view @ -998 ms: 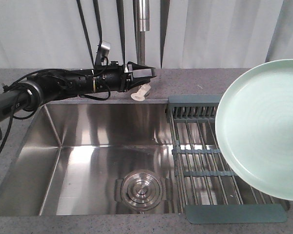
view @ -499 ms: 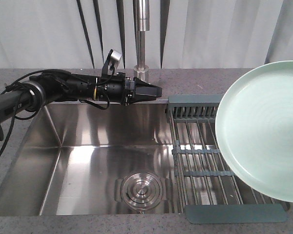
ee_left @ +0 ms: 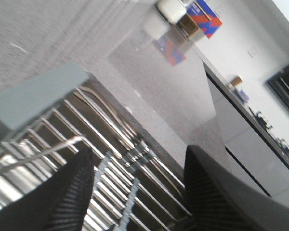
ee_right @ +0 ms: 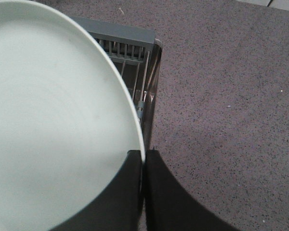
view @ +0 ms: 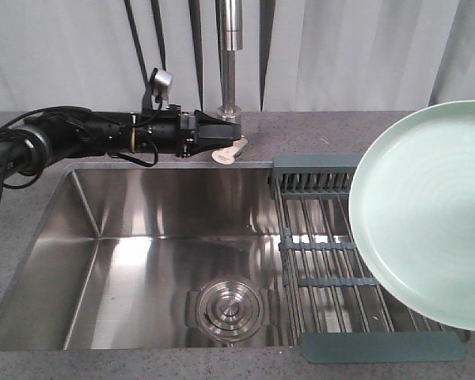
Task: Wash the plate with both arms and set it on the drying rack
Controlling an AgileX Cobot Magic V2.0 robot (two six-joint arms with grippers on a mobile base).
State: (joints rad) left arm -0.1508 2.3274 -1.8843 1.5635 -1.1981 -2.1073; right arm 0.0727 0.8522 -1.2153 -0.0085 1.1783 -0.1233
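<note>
**Plate held at the drying rack, left arm moving at the faucet**

Item under inspection: the plate (view: 427, 214) is round, pale mint-green, with a raised rim and faint concentric rings at its centre. The visible face shows no marks. It stands steeply tilted, face toward the front camera, over the right part of the drying rack (view: 321, 241), which spans the right end of the steel sink (view: 142, 253). Its lower edge overlaps the rack's front end piece in the front view; whether it touches the wires cannot be determined.

Right arm: the right pincer (ee_right: 143, 156) is clenched on the plate's rim, one black finger on each face. The arm itself is outside the front view.

Left arm: the left arm (view: 87, 134) reaches level from the left along the sink's back edge, a small grey-white camera module (view: 160, 79) on top. The left pincer (view: 234, 131) is beside the faucet (view: 229, 55) base, just above a small white object (view: 229, 151) on the speckled grey surface (view: 317, 131). In the wrist view its fingers (ee_left: 72, 192) stand apart, released, gripping nothing.
</note>
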